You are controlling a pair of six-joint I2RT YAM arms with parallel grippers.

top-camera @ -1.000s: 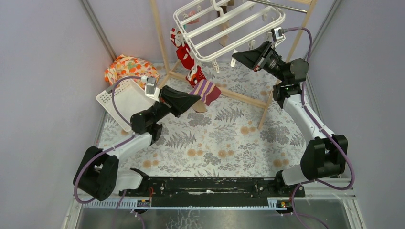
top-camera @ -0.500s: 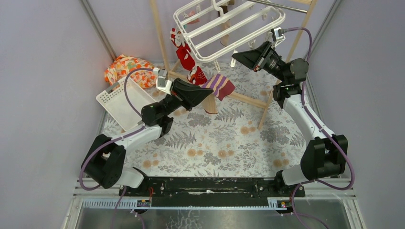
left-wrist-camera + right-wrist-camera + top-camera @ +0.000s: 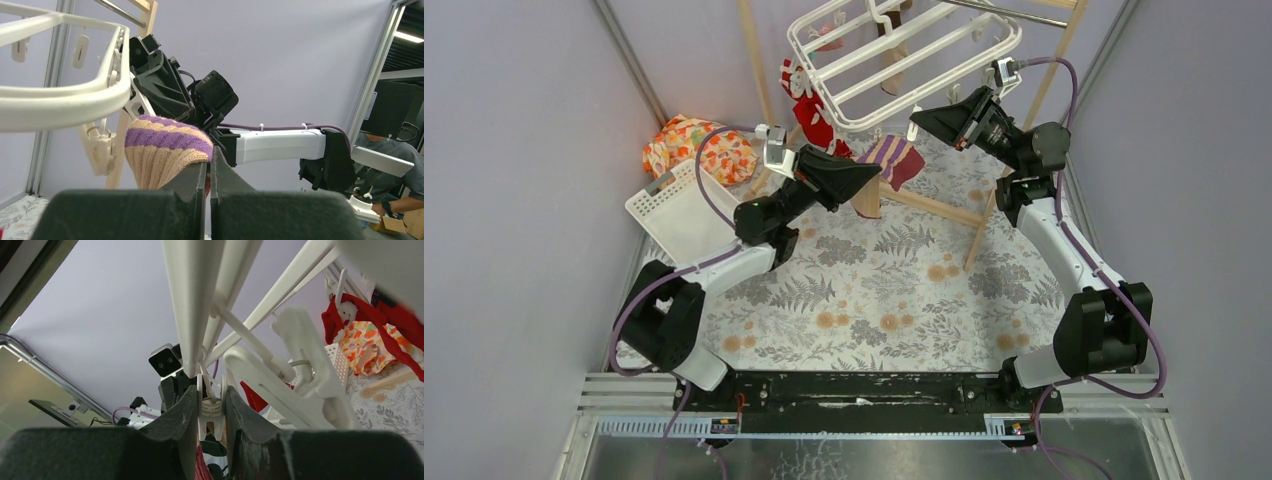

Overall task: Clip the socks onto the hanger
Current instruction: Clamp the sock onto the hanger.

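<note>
My left gripper [image 3: 876,176] is shut on the purple-striped sock [image 3: 894,160] and holds it up just under the white hanger [image 3: 894,55]. In the left wrist view the sock [image 3: 165,150] bulges over the closed fingertips [image 3: 209,167], beside a dangling clip [image 3: 100,147]. My right gripper [image 3: 916,126] is shut on a white clip [image 3: 211,412] hanging from the hanger's near bar, pinching its two levers. Two red socks [image 3: 809,110] hang clipped on the hanger's left side.
A wooden pole rack [image 3: 924,205] stands behind and beneath the hanger. A white slotted basket [image 3: 674,215] and an orange floral cloth bundle [image 3: 694,145] lie at the left. Grey walls close in on both sides.
My left arm has swung right and up, carrying the striped sock from above the table toward the hanger's clips. The right gripper has stayed at the clip.
</note>
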